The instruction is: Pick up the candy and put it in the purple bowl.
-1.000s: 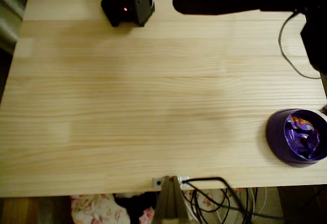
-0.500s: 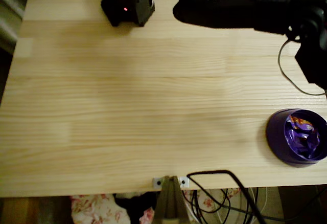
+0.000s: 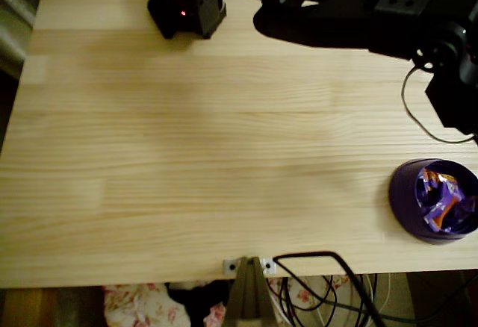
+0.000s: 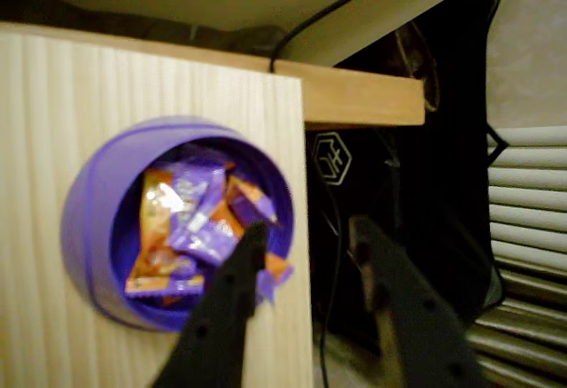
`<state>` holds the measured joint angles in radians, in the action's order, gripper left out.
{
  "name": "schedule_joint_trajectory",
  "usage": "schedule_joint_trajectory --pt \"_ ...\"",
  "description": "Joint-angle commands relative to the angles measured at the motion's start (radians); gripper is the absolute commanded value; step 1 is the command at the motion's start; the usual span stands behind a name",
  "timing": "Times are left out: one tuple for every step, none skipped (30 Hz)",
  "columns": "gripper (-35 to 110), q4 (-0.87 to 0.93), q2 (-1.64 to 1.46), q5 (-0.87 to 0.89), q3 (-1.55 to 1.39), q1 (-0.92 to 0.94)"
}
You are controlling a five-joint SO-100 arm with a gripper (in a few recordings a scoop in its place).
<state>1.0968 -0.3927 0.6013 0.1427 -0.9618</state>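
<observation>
Stretching across the far edge of the pale pine-plank table [image 3: 209,140] in the overhead view, the black five-joint arm [image 3: 351,17] ran from its base at top left toward the right edge, where its dark wrist end hung above the table's right side, short of the bowl. A thin black cable [image 3: 418,103] looped down from it over the wood. In the wrist view the two-finger black gripper [image 4: 306,237] was tilted well away from straight down with its fingers [image 4: 232,291] spread apart and nothing between them; the left finger's tip lay over the bowl's right rim in the picture, the right finger over the dark gap past the table's edge.

The round, deep, glossy dark purple bowl [image 3: 407,200] sat at the table's right edge near the front corner, partly cut by the overhead frame. Inside it lay a heap of small sweets in shiny purple wrappers with orange middles, the candy [image 4: 190,220], apart from the fingers as far as could be told; one crimped wrapper end showed just beside the left fingertip, though contact could not be judged.

A small black box with a red light [image 3: 187,10] stood at the far edge, well apart from the bowl. Black wires [image 3: 321,282] trailed below the near edge, beside a small metal bracket [image 3: 249,266]
</observation>
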Motion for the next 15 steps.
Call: schedule_joint_trajectory --pt "20 0.029 -0.061 0.017 0.132 0.002" --pt "20 0.038 -0.066 0.012 0.132 0.002" --pt "20 0.052 -0.072 0.009 0.132 0.002" --pt "19 0.074 -0.080 0.005 0.132 0.002" --pt "14 0.094 -0.091 0.000 0.132 0.003" --pt "5 0.115 -0.103 -0.002 0.132 0.005" --pt "0 0.138 -0.118 -0.009 0.129 0.005" --pt "0 0.164 -0.138 -0.020 0.123 0.008" --pt "0 0.195 -0.156 -0.028 0.121 0.011" --pt "0 0.227 -0.176 -0.038 0.121 0.015" --pt "0 0.259 -0.201 -0.054 0.121 0.020" --pt "0 0.296 -0.227 -0.071 0.121 0.028" --pt "0 0.331 -0.256 -0.091 0.121 0.038" --pt "0 0.370 -0.288 -0.109 0.121 0.048" --pt "0 0.410 -0.325 -0.129 0.121 0.061"
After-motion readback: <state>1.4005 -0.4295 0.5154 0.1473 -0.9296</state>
